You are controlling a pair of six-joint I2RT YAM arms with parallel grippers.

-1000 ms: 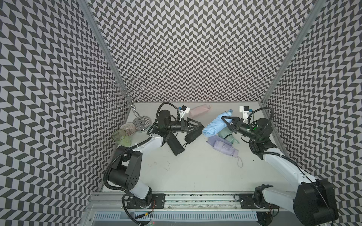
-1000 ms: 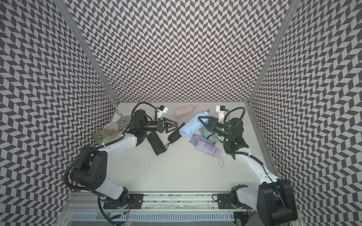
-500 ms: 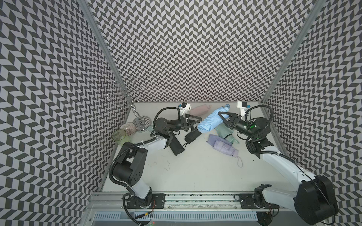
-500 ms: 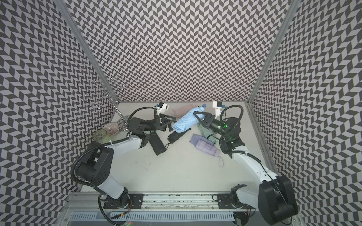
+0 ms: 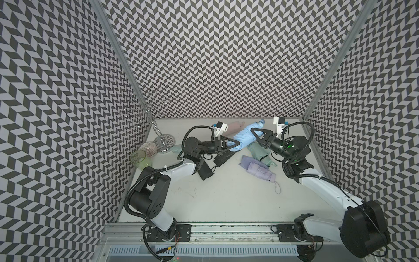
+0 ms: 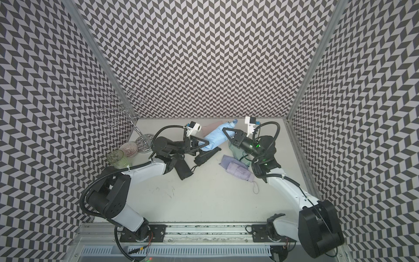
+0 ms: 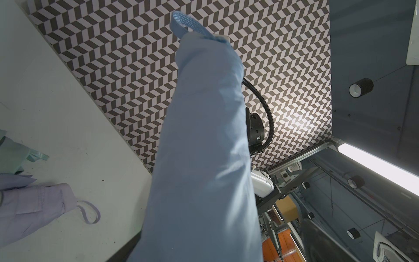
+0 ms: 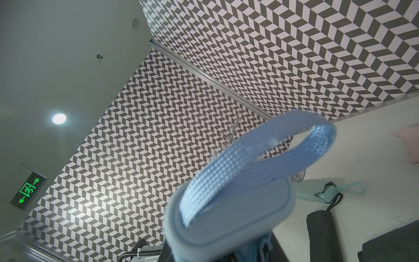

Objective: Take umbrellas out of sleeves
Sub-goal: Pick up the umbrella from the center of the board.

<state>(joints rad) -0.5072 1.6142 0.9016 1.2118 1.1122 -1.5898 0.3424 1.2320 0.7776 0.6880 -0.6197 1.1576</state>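
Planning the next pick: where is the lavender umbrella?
In both top views the lavender umbrella lies flat, right of centre, beside a mint umbrella.

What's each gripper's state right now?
Left gripper: jaws straddle one end of the light blue umbrella; not gripping it yet.
Right gripper: shut on the light blue umbrella near its handle end.

3 black-and-white chevron walls (image 5: 226, 56) enclose a pale tabletop (image 5: 226, 199).

Corner clutter: glassware and a stand on a pale table (image 5: 226, 199).
Chrome wire stand (image 5: 163, 142) upright by the chevron wall (image 5: 226, 56) — pink ribbed glass bowl (image 5: 148, 149) just beside its base, clear green drinking glass (image 5: 138, 158) just beside the bowl.
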